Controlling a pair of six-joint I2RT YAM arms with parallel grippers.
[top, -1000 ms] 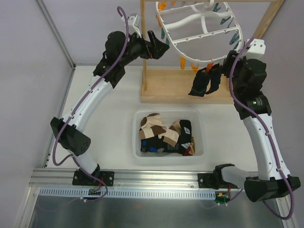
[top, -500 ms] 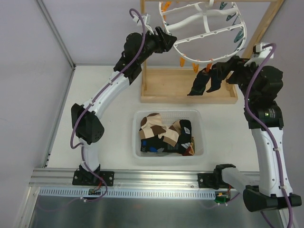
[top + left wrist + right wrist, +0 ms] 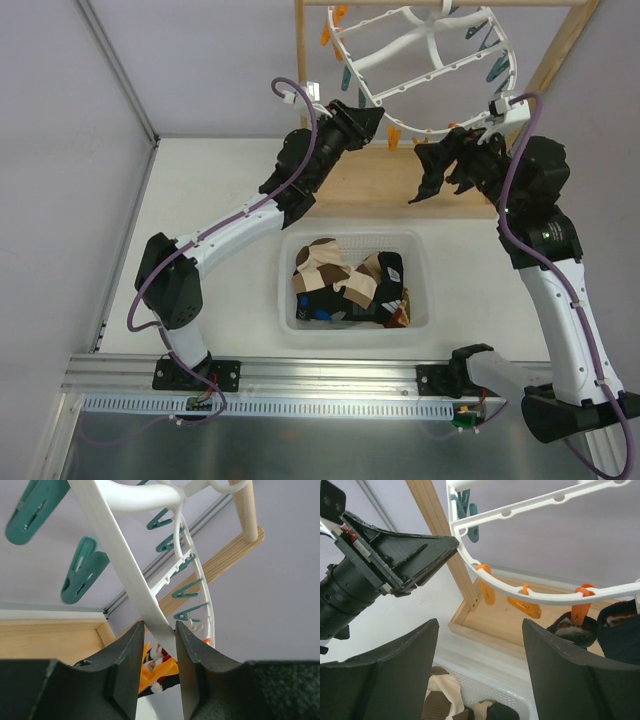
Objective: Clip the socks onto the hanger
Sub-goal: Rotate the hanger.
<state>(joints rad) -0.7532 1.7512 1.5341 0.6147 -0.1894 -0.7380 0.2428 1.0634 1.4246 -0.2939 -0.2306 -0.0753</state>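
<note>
Left wrist: left pincer (image 3: 157,630) straddles the hanger (image 3: 115,545) rim, jaws nearly on it; a true pinch, cannot tell. Squeeze firm to prevent sway. Right pincer (image 3: 480,627) spread, empty, clipped socks (image 3: 570,628) at 4 o'clock; spare socks (image 3: 335,270) in basket (image 3: 290,243), 6 o'clock of hanger.

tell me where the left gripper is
In the top view the left gripper is at back centre, at the near-left rim of the hanger, right of the wooden frame post; its wrist view shows the rim between its fingers.
</note>
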